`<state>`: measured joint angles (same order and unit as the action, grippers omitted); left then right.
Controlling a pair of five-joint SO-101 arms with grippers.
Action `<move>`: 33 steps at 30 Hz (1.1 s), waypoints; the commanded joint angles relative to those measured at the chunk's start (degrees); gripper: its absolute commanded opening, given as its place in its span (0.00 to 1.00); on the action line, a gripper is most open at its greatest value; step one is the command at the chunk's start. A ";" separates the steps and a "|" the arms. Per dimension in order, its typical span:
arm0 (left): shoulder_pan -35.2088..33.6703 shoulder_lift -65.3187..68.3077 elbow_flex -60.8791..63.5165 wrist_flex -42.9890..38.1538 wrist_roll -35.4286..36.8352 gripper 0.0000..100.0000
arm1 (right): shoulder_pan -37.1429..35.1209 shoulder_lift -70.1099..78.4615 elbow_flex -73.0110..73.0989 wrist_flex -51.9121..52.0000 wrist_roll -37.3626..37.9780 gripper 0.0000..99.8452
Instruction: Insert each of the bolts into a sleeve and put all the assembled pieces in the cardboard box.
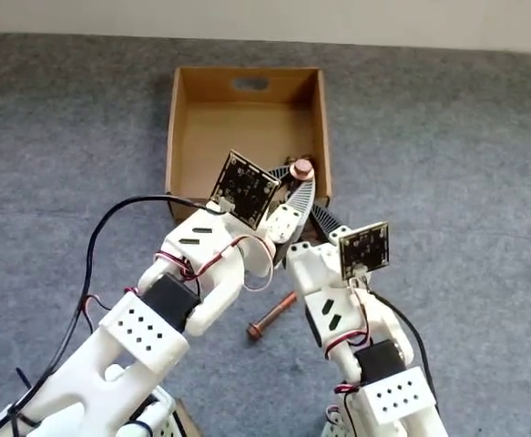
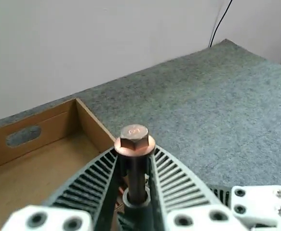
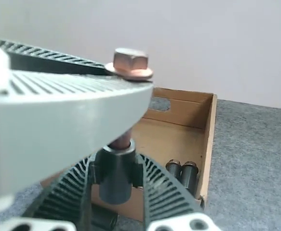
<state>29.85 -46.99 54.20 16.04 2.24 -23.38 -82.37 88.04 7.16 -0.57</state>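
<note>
a: what was the left tool doing?

b: the left tool (image 2: 136, 161) was clenched on a copper bolt (image 2: 135, 139). its ribbed fingers (image 2: 97, 178) pressed against the shaft just under the hexagonal head. the bolt stood upright, head up.

a: and the right one?

b: the right tool (image 3: 115, 166) sat directly below, grasping a dark sleeve (image 3: 115, 182) from both sides. the lower end of the bolt's shaft stood in the sleeve's open top. the head was well above it, with bare shaft between.

a: where was all that?

b: at the near right corner of the cardboard box (image 1: 170, 137), about over its near wall in the high view. the left arm came in from the near left and the right arm from the near right, and the two tools met there.

a: anything in the box?

b: two assembled pieces (image 3: 181, 172), dark and stubby, lay side by side on the box floor. they touched each other, by the right wall at its near end. the far wall had a handle slot (image 1: 250, 85).

a: and outside it?

b: one loose bolt (image 1: 272, 315) lay on the grey counter (image 1: 465, 137) between the two arms, nearer than the box. it lay at a slant, its head toward the near left, and no tool touched it.
</note>
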 commanded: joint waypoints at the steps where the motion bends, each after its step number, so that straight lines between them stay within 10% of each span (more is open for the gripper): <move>1: -2.15 -0.48 0.57 0.53 -0.18 0.01 | 3.03 -0.75 -1.10 -1.54 -0.35 0.01; 33: -2.07 -8.31 2.51 7.65 4.92 0.16 | 3.12 -0.75 -1.01 -1.36 -0.26 0.01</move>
<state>28.44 -50.68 57.45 20.26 6.99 -21.10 -82.29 88.04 7.25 -0.40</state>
